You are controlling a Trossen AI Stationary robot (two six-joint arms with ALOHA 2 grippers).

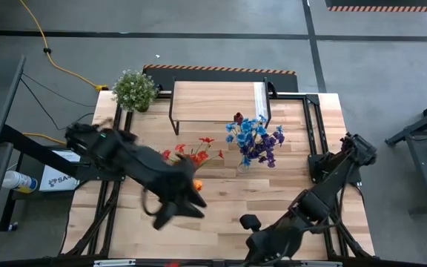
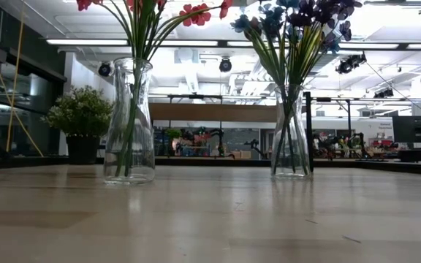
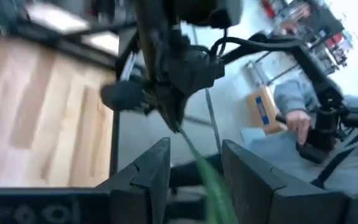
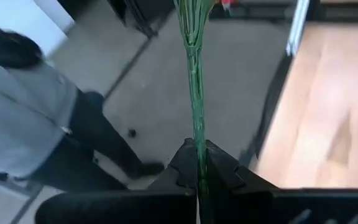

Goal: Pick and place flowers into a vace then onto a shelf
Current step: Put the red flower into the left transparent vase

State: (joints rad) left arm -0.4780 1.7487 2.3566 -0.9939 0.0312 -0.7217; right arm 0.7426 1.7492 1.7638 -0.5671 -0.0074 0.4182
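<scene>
My right gripper (image 4: 197, 144) (image 1: 249, 221), at the table's near edge, is shut on a long green flower stem (image 4: 194, 74). The stem branches near the picture's edge, and the bloom is out of that view. My left gripper (image 3: 194, 148) (image 1: 186, 208) is open. Its fingers stand on either side of the same stem (image 3: 211, 180); I cannot tell whether they touch it. An orange bloom (image 1: 197, 185) shows beside the left arm. Two glass vases stand upright on the table, one holding red flowers (image 2: 130, 124) (image 1: 195, 156), one holding blue and purple sprays (image 2: 291, 131) (image 1: 256, 141). The shelf (image 1: 217, 100) stands at the far edge. My right gripper pinches the green stem (image 4: 197, 134) between its two fingers. The stem runs straight forward out of the shut fingers, along them. It is lifted clear, with floor showing behind it in the wrist view.
A bushy potted plant (image 1: 134, 90) (image 2: 82, 120) stands at the far left corner beside the shelf. A person in grey (image 4: 23, 106) is by the table's near side, one hand (image 3: 297, 121) on a control handle. Bare wood (image 1: 221, 204) lies between the two grippers.
</scene>
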